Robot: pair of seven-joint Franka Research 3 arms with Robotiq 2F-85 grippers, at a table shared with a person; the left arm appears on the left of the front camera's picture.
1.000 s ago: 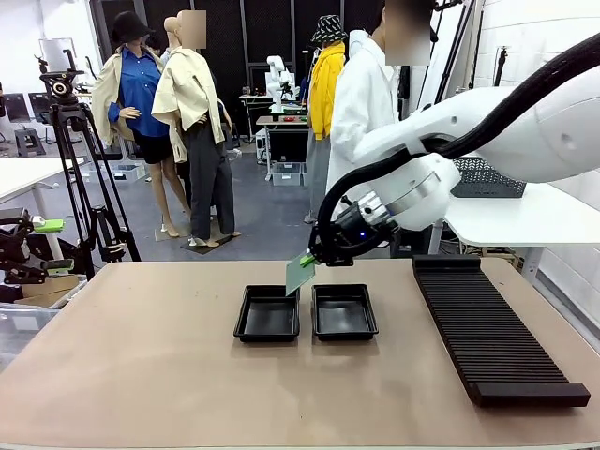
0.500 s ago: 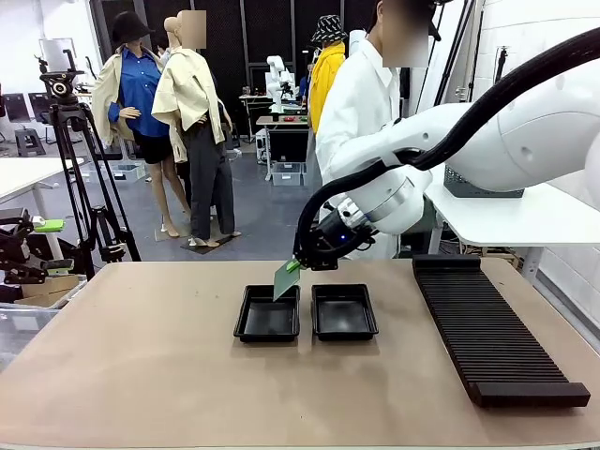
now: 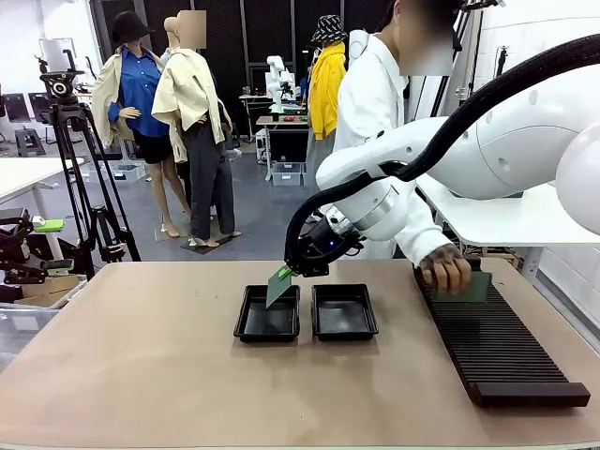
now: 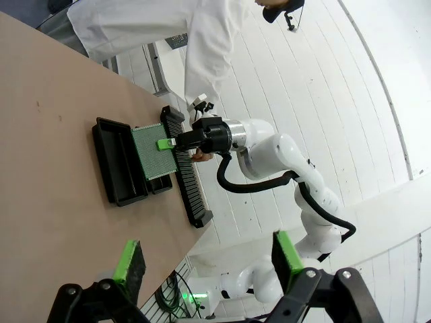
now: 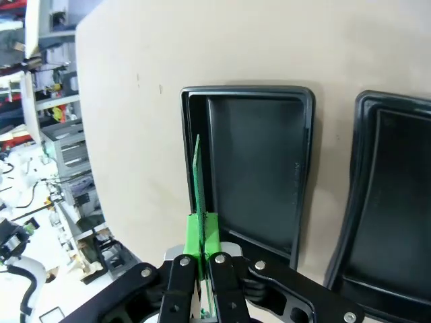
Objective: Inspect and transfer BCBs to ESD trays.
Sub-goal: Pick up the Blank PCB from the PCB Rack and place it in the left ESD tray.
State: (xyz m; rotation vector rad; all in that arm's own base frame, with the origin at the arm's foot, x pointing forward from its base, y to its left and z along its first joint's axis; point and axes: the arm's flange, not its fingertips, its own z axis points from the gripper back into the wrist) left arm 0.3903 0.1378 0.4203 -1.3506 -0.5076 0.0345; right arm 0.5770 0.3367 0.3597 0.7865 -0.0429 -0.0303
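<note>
Right tool (image 3: pixel 292 270) shifted left, clamped on BCB (image 3: pixel 278 288) top edge, board tilted over left tray (image 3: pixel 246 321)

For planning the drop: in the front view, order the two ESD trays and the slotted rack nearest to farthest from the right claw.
1. Left ESD tray, under the right claw.
2. Right ESD tray, beside it.
3. Slotted rack, far right.

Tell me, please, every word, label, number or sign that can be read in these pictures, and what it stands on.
No text is legible in any view.
ESD tray: a faint embossed mark on its inner wall, too small to read.
BCB: a fine grid on its face, no print that can be read.
</note>
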